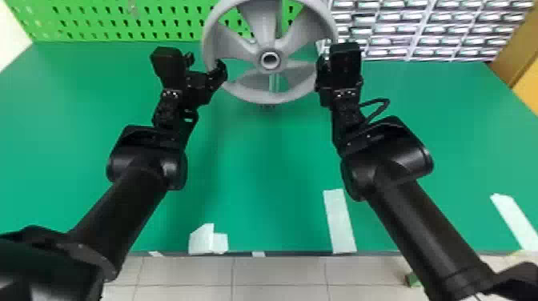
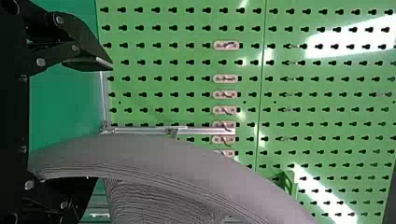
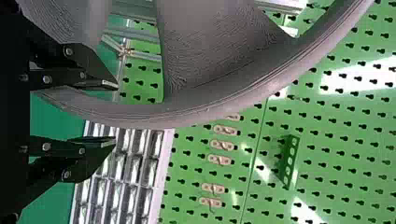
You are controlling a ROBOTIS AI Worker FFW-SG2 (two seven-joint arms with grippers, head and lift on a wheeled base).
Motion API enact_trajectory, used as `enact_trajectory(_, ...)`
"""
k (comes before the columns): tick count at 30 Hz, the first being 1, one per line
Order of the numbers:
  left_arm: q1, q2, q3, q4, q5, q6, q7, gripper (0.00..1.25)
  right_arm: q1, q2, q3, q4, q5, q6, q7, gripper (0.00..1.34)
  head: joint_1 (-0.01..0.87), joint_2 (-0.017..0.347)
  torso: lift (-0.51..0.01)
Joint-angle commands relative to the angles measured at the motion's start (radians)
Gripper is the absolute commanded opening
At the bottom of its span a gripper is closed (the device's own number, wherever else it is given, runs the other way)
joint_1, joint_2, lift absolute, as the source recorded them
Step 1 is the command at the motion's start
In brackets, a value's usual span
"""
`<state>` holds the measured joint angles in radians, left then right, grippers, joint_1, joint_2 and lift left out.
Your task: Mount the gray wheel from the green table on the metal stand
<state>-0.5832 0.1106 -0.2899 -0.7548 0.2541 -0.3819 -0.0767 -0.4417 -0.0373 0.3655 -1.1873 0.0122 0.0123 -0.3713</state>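
Observation:
The gray wheel (image 1: pixel 251 96) stands facing the head camera beyond the green table's (image 1: pixel 256 160) middle, its hub hole in front. Part of the metal stand (image 1: pixel 274 83) shows through the spokes; I cannot tell whether the hub is on it. Left gripper (image 1: pixel 206 66) is at the wheel's left edge, right gripper (image 1: pixel 323 66) at its right. In the left wrist view, left gripper (image 2: pixel 100 126) is open, the rim (image 2: pixel 154 154) between its fingers, close to one; the stand (image 2: pixel 201 130) lies behind. In the right wrist view, right gripper (image 3: pixel 116 113) is open around the rim (image 3: pixel 187 114).
A green pegboard (image 1: pixel 120 20) rises at the back left, and racks of small bins (image 1: pixel 432 32) stand at the back right. White tape strips (image 1: pixel 339 222) lie near the table's front edge. Both forearms reach over the table from the front corners.

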Motion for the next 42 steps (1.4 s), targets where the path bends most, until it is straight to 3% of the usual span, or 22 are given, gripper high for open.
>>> enact_trajectory(1,0.000,0.000,-0.011,-0.003,0.020,0.000,-0.009,0.74,0.000,-0.001,0.001,0.000,0.000,-0.006,0.002,0.54,0.867,0.052,-0.100)
enact_trajectory(20,0.000,-0.002,-0.031,-0.003,0.036,-0.002,-0.031,0.76,-0.002,0.001,0.000,0.000,0.002,-0.008,0.022,0.75,0.867,0.052,-0.100)
enact_trajectory(35,0.017,-0.002,-0.041,-0.020,0.042,-0.002,-0.038,0.77,0.000,0.001,0.001,0.000,-0.001,-0.008,0.025,0.83,0.867,0.052,-0.100)
enact_trajectory(42,0.026,-0.002,-0.051,-0.032,0.037,0.000,-0.038,0.84,0.001,-0.001,0.001,0.000,-0.003,-0.012,0.028,0.87,0.867,0.052,-0.100)
